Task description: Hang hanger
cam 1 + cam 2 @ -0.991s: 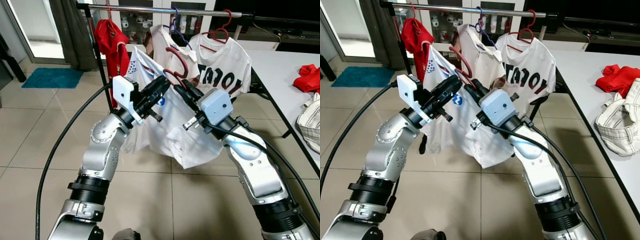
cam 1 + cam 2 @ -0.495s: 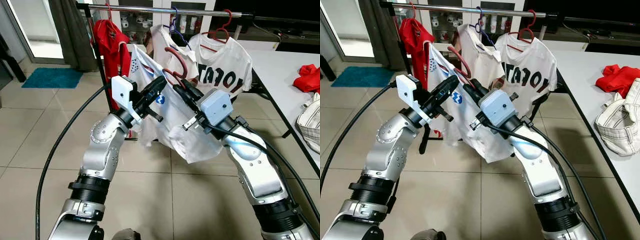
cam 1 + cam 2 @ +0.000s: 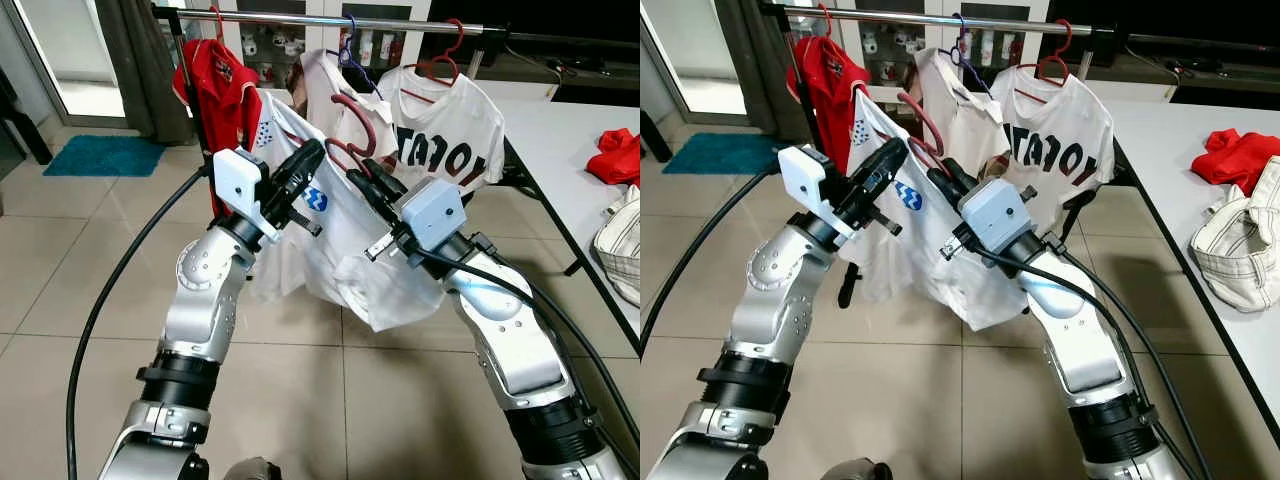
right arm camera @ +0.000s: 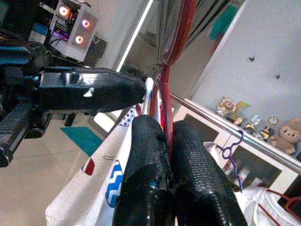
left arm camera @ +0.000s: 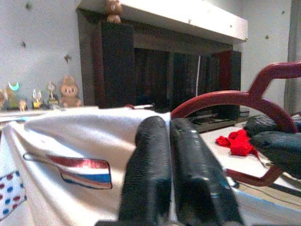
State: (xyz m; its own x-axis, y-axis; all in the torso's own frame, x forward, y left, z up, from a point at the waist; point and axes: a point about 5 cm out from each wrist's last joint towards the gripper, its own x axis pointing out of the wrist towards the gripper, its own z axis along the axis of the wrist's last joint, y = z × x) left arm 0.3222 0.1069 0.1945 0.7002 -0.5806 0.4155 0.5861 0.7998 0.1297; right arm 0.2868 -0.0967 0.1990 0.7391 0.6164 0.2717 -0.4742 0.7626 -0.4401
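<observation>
Dark red hanger [image 3: 352,128] with a curved hook, carrying a white T-shirt [image 3: 335,235] with a blue zigzag mark and dotted patch. Tilted, held up in the middle of the frame, below the metal rail [image 3: 330,20] along the top, hook not over it. Shirt hem drooping toward centre.

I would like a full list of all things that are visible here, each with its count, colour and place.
rail: 1, silver, across the top, behind the arms
held shirt: 1, white with blue and red print, between the two grippers
held hanger: 1, dark red, in the held shirt, below the rail
hung shirts: 3, one red at left, two white, on the rail
table: 1, white, at right
red cloth: 1, on the table
bag: 1, cream, on the table edge
mat: 1, teal, on the floor at left
left gripper: jaws shut on the held shirt
right gripper: jaws shut on the held hanger
</observation>
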